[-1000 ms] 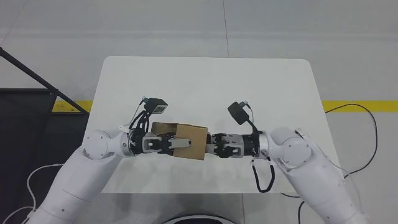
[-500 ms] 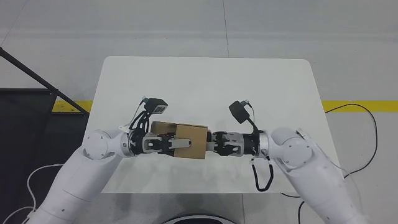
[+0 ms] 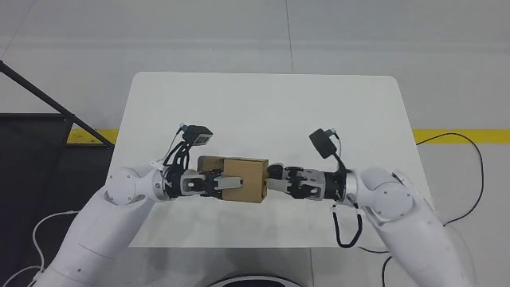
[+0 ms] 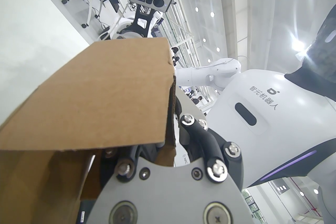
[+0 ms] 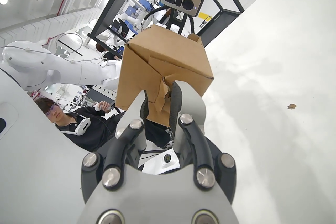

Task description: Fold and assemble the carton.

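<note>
- Fingers (image 5: 190, 99) of right gripper (image 5: 160, 100) are open loosely around the carton (image 3: 243, 179) end flap; left gripper (image 3: 231, 183) is clamped on its wall. The carton is held by the left gripper alone over the table (image 3: 319, 112), near the front edge.
- Best bet: keep the left grip firm and fold the flap squarely along its crease.
- Versus earlier: right wrist has drawn back rightward; carton barely shifted.

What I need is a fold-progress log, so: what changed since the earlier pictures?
The right gripper opened its jaws and drew back from the end flap of the brown cardboard carton while its wrist and forearm swung outward to the robot's right. The left gripper stayed clamped on the other end; the carton held its place over the white table.
</note>
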